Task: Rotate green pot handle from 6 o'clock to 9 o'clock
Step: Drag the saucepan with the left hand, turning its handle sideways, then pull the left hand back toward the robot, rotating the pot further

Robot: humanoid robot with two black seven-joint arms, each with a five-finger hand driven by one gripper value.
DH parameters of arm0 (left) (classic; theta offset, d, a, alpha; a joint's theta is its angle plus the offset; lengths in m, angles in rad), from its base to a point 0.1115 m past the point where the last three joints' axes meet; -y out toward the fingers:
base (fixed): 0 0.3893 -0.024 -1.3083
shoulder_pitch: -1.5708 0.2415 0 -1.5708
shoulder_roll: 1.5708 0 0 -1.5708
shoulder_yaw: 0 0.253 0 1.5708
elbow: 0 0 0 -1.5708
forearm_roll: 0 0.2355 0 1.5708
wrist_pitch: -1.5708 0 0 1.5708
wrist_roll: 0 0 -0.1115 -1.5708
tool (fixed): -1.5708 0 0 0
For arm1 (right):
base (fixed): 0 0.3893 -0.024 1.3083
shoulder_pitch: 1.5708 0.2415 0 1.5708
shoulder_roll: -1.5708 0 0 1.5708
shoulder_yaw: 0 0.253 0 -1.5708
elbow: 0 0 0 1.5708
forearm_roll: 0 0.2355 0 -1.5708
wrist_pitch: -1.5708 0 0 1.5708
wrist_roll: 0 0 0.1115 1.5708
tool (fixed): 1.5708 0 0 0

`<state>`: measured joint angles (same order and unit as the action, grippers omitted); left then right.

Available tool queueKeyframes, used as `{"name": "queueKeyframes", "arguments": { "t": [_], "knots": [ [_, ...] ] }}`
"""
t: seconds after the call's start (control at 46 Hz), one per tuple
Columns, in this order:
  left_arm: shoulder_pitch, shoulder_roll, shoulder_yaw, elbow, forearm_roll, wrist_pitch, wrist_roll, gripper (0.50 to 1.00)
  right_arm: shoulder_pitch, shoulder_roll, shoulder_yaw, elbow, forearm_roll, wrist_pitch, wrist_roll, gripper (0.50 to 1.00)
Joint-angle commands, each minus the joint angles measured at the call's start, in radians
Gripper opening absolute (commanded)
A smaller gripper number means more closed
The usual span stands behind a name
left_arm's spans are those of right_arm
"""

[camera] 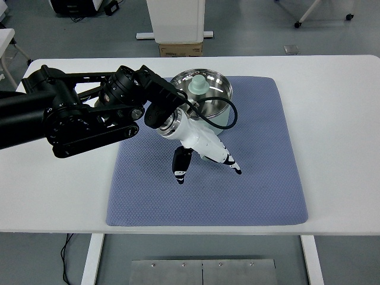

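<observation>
White and wide, the rectangular tabletop (338, 142) fills most of the top view, with a grey floor beyond its far edge. On it lies a blue-grey quilted fabric mat (261, 178), and the task's thing stands at the mat's far edge, a little left of the mat's middle: a pale green metal pot (215, 107) with a shiny steel lid (217, 86) topped by a pale green round knob (198, 85). A small patch of pale green shows just under the hand at the pot's near side; whether that is the handle cannot be told, as the hand covers it.

Just in front of the near side of the pot hangs the left hand (205, 148), white with black fingertips, on a bulky black left arm (83, 116) that comes in from the picture's left edge. Its fingers (180, 166) point down and toward the viewer, some spread out over the mat, one reaching to the right. Whether they clasp anything of the pot cannot be told from here. A black cable (228, 119) loops from the wrist across the pot's right side.

Beyond the table stand a white cabinet (178, 21) on a white base and, just before it, a brown cardboard box (180, 49). Below the near table edge shows a grey metal floor plate (202, 271).
</observation>
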<state>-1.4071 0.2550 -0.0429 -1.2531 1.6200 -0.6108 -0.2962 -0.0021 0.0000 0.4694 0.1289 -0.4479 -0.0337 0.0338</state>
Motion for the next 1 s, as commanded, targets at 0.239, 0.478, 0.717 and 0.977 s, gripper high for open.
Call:
{"name": "queueKeyframes", "arguments": {
  "t": [0.239,0.478,0.717,0.977],
  "knots": [
    [-0.016,0.003,0.011,-0.005,0.000,0.000,0.000,1.000,-0.001,0.000,0.000,0.000,0.000,0.000,0.000,1.000],
    [-0.030,0.009,0.028,-0.014,0.000,0.000,0.000,1.000,0.001,0.000,0.000,0.000,0.000,0.000,0.000,1.000],
    [-0.046,0.013,0.063,-0.020,0.000,0.000,-0.001,1.000,0.001,0.000,0.000,0.000,0.000,0.000,0.000,1.000],
    [-0.061,0.021,0.092,-0.022,0.000,0.000,-0.003,1.000,-0.001,0.000,0.000,0.000,0.000,0.000,0.000,1.000]
  ]
}}
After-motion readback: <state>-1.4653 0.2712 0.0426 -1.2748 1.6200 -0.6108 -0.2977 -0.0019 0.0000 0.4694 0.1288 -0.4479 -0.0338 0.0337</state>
